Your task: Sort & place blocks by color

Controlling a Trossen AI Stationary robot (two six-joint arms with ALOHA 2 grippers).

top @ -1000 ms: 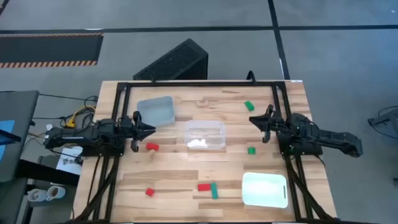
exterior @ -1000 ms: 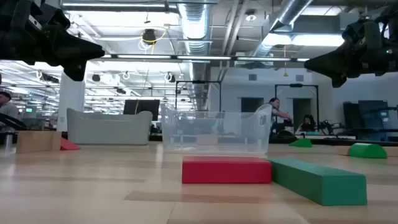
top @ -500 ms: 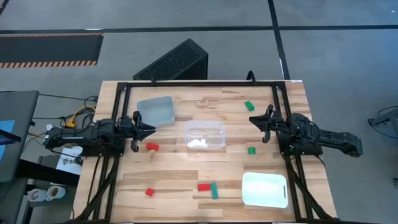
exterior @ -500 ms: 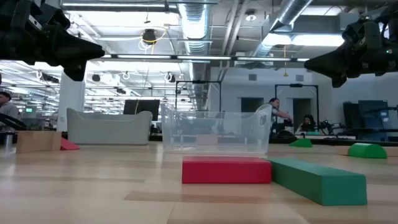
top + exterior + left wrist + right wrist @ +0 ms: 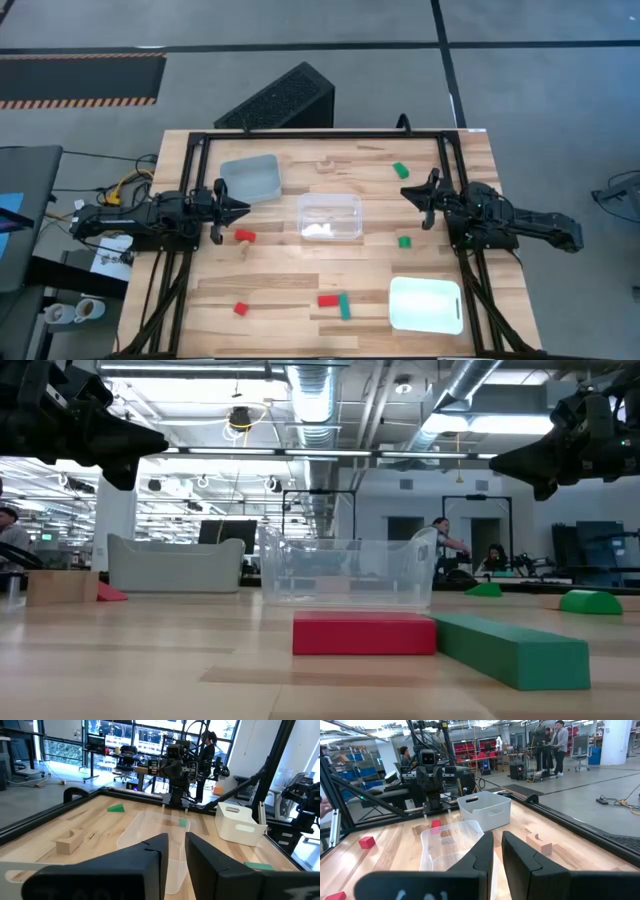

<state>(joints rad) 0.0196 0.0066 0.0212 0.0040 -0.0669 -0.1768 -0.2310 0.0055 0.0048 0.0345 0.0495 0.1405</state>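
A: Which arm sits nearer a block?
B: The left tool (image 5: 240, 209), fingers nearly together and holding nothing, hovers just beside the red block (image 5: 245, 237) on the desk (image 5: 280, 285); the right tool (image 5: 408, 195), likewise, has the green block (image 5: 405, 241) near it

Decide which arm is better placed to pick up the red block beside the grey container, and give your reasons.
Probably the left. The left gripper hovers just beside the red block and the grey container, while the right gripper is across the table, beyond the clear container.
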